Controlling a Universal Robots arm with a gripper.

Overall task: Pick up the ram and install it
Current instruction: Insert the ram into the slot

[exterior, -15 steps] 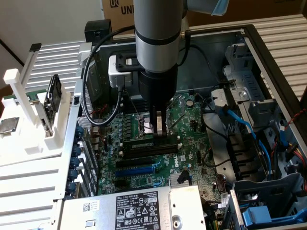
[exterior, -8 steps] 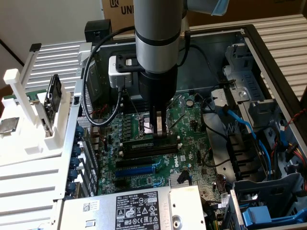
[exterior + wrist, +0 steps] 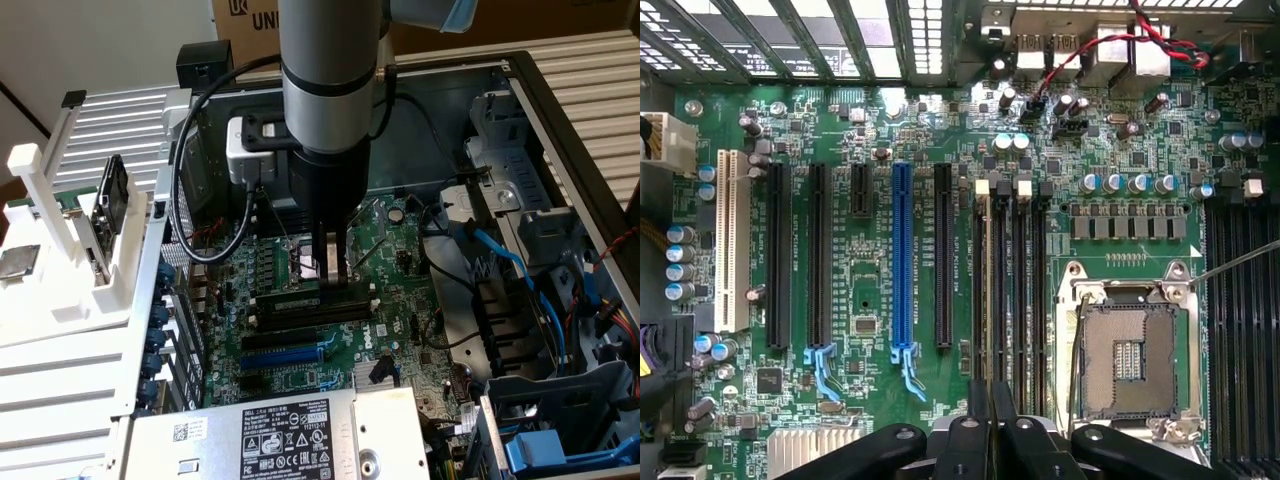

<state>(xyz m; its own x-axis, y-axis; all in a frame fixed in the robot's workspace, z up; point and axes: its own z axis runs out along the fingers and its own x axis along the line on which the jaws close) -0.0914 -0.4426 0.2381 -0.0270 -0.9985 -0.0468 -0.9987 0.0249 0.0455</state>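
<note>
Jaws together, tips right at ram (image 3: 290, 298) standing among black memory slots (image 3: 305, 314).

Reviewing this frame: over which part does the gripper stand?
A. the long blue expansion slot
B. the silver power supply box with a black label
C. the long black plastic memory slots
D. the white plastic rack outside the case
C: in the exterior view the gripper reaches down to the long black plastic memory slots. In the wrist view it lines up with them, apart from the long blue expansion slot.
</note>
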